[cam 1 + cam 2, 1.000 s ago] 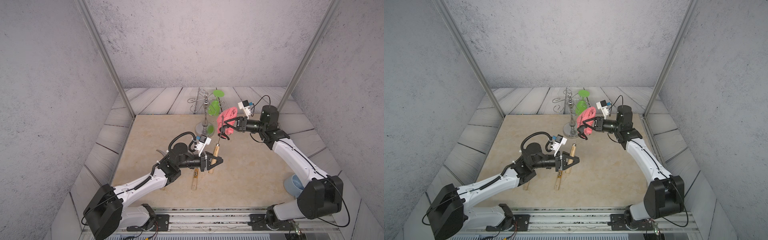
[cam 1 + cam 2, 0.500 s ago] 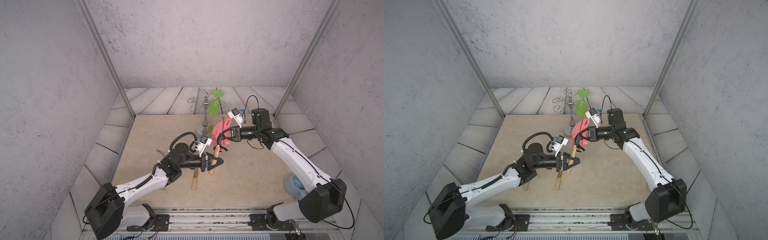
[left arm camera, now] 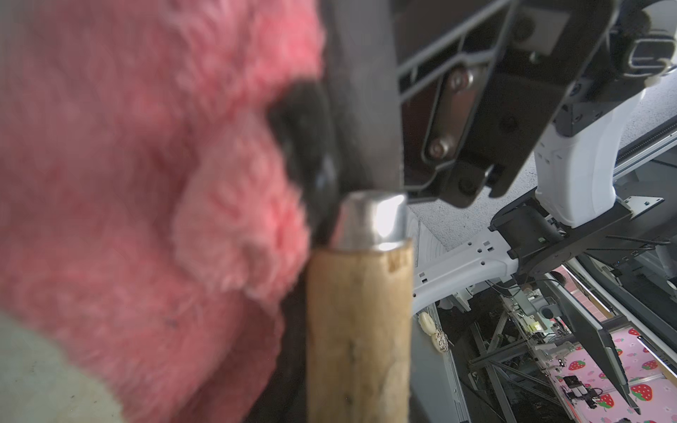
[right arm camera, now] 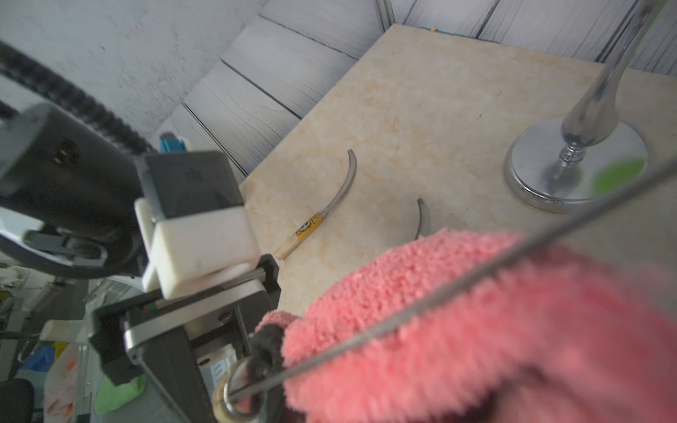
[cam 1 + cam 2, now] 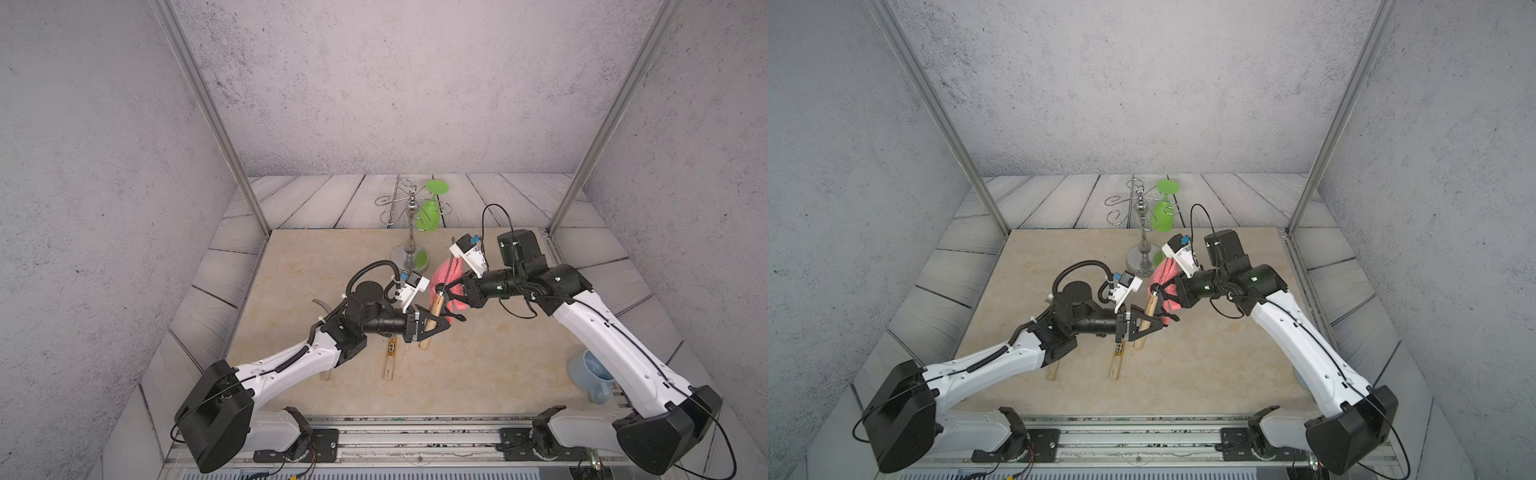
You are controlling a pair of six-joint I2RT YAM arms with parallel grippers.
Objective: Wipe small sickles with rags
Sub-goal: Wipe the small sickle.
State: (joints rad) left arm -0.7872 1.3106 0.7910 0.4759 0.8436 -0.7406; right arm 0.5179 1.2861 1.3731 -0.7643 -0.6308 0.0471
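Note:
In both top views my left gripper [image 5: 440, 323] [image 5: 1152, 325] is shut on the pale wooden handle of a small sickle [image 5: 436, 305] [image 5: 1150, 307], held tilted above the table. Its thin blade [image 4: 439, 300] runs across the pink rag [image 5: 446, 274] [image 5: 1165, 274] [image 4: 476, 329], which my right gripper [image 5: 455, 297] [image 5: 1169, 293] is shut on and presses against the blade just above the metal ferrule [image 3: 370, 223]. Two more sickles lie on the table: one with a yellow-black band [image 5: 390, 357] [image 4: 318, 219], and one [image 5: 325, 376] partly hidden under the left arm.
A chrome wire-armed stand [image 5: 409, 249] stands at the back of the beige mat, with a green goblet [image 5: 428, 212] hanging on it, close behind the rag. A pale blue mug [image 5: 590, 374] sits at the front right beside the right arm.
My right gripper has drawn the rag forward and down along the blade of the held sickle, from near its tip to near the handle. The left arm has hardly moved.

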